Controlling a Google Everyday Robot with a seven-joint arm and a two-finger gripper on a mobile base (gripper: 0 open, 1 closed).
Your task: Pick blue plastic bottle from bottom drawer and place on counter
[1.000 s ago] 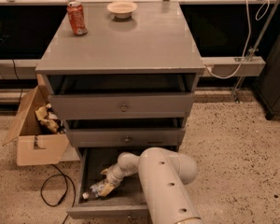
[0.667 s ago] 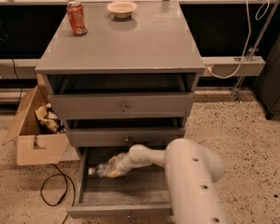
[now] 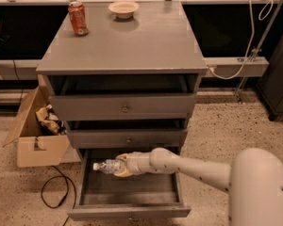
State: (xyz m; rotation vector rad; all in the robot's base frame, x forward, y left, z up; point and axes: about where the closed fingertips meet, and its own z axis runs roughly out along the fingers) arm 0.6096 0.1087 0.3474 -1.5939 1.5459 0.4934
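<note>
The blue plastic bottle (image 3: pixel 107 165), clear with a white cap pointing left, lies level in my gripper (image 3: pixel 121 165), held just above the back of the open bottom drawer (image 3: pixel 128 211). My gripper is shut on the bottle's right end. My white arm reaches in from the lower right. The grey counter (image 3: pixel 132 41) is the cabinet's top, well above the gripper.
An orange-red soda can (image 3: pixel 78 18) and a small cream bowl (image 3: pixel 123 8) stand at the back of the counter. The two upper drawers stand slightly open. An open cardboard box (image 3: pixel 35 131) and a black cable (image 3: pixel 54 192) lie on the floor to the left.
My arm has swung out to the right and lifted the bottle from the drawer floor toward the drawer's back, turning it level with the cap pointing left.
</note>
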